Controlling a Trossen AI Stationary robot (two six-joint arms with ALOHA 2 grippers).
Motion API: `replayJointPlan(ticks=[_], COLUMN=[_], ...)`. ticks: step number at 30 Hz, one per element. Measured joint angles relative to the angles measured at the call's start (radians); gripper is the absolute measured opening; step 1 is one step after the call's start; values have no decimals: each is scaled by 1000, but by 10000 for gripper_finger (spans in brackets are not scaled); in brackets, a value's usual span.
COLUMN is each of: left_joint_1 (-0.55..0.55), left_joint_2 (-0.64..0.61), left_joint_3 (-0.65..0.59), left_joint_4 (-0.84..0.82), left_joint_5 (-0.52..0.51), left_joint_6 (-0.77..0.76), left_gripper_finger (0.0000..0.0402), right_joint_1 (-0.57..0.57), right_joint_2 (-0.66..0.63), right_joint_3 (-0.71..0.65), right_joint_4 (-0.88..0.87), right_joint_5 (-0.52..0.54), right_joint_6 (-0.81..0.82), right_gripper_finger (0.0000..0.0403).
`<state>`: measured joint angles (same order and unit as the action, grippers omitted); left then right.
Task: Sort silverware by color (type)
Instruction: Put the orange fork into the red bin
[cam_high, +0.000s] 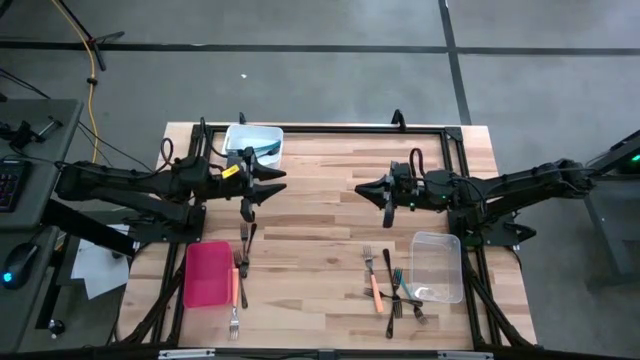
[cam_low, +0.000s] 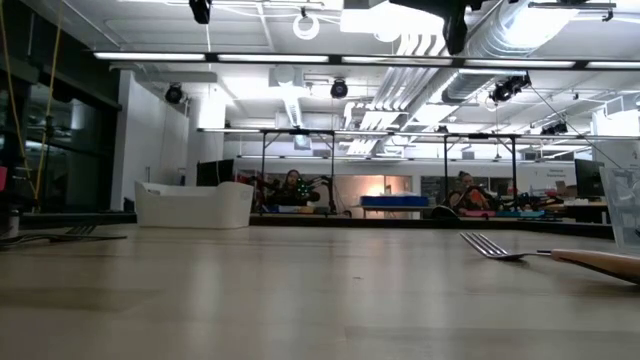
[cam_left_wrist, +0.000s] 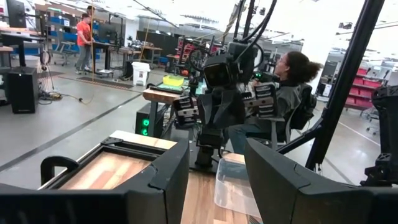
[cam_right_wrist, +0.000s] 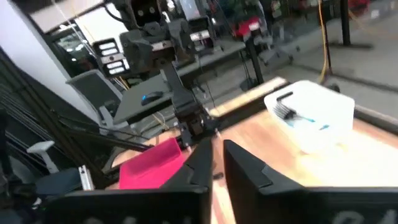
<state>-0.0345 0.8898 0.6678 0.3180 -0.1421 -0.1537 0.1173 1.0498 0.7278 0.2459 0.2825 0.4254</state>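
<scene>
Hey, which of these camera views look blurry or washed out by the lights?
Right wrist view: soft all over, the white tub and red tray smeared. Left wrist view: background washed out bright. Low view: ceiling lights glare, and the near fork and tabletop look soft. High view: evenly lit, sharpest.

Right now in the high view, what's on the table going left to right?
Red tray → white tub → left claw → right claw → orange-handled fork → clear tub

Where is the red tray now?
In the high view the red tray lies at the table's near left, below the left pincer, with forks along its right edge.
</scene>
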Motion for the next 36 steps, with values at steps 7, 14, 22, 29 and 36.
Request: replayJointPlan(ticks=[7,14,22,29,36], left_joint_1=[0,0,0,0,0], left_joint_2=[0,0,0,0,0], left_joint_3=[0,0,0,0,0], left_joint_4=[0,0,-5,-6,-8], left_joint_5=[0,0,0,0,0], left_joint_6=[-2,-1,-1,-1,-1], left_gripper_finger=[144,144,144,144,144], right_joint_1=[27,122,225,260,259], right_joint_2=[78,241,448,639,776], right_joint_3=[237,448,477,477,477], right_joint_4=[-405,-734,-943,-1029,-1028], right_joint_5=[-44,-245,-367,-459,-449], right_joint_6=[85,281,906,1050,1104], right_gripper_finger=[136,189,190,190,190])
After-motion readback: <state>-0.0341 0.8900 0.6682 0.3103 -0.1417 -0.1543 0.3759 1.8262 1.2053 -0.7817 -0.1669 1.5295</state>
